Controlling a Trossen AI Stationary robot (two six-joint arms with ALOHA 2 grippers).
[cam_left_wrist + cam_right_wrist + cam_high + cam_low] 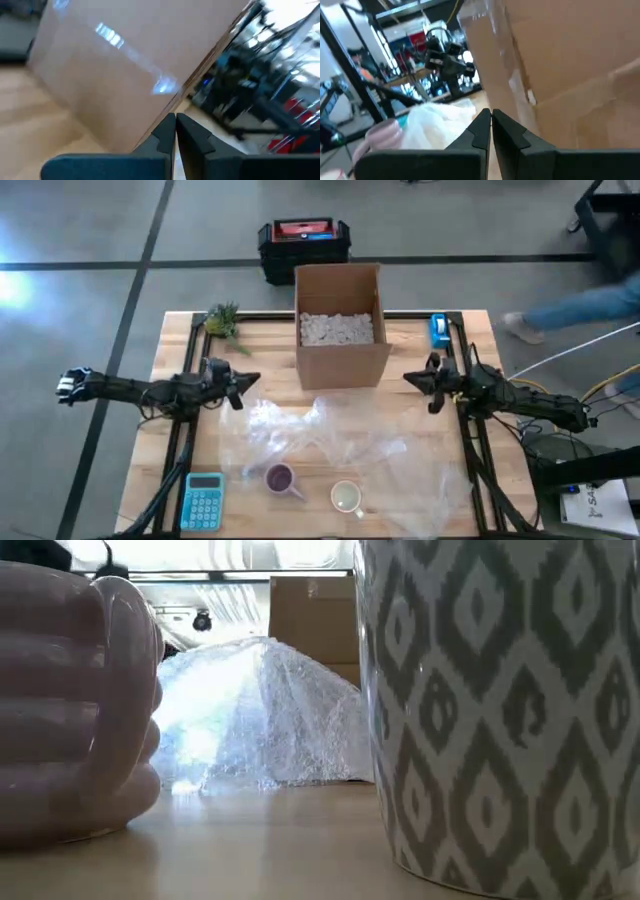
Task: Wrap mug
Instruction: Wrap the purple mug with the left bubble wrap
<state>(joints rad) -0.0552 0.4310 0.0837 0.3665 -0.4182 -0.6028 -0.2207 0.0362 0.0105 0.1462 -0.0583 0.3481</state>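
While both arms flank cardboard box, left gripper and right gripper closed, empty (bubble wrap spread flat); purple mug, patterned mug unwrapped.

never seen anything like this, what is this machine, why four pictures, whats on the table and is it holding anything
It is a robot with two dark arms at a wooden table, and four cameras film the same moment.

The overhead picture shows everything: the left gripper and the right gripper sit on either side of an open cardboard box with white filler inside. In front lies a sheet of clear bubble wrap, with a purple mug and a patterned mug near the front edge. There is also a blue calculator, a small plant and a blue tape dispenser.

The table-level picture looks between the two mugs at the wrap. The other two come from cameras on the wrists. Both grippers are shut and hold nothing.
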